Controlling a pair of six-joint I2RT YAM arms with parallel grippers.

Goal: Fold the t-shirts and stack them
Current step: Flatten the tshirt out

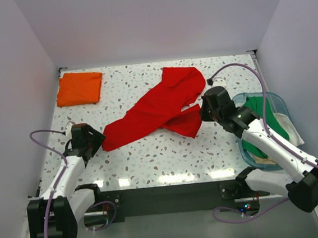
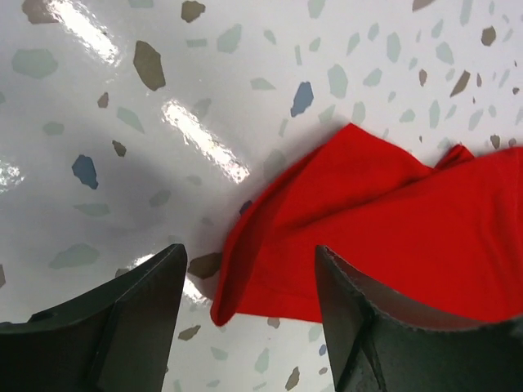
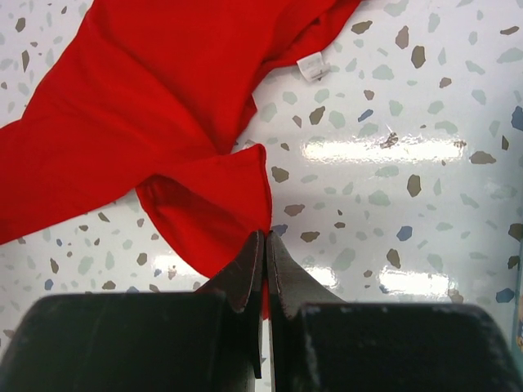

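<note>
Across the middle of the top view, the red t-shirt (image 1: 147, 114) lies rumpled on the surface (image 1: 151, 156), limp and light we judge, so we favour corners: right tool (image 3: 265, 245) clamped on one, left tool (image 2: 249, 273) spread wide astride another.

No readable text, brand, number or sign in any view. Only candidate: small white neck label (image 3: 311, 65) on the bright red soft cloth t-shirt (image 3: 147, 106). Any print on it is too small to read.
</note>
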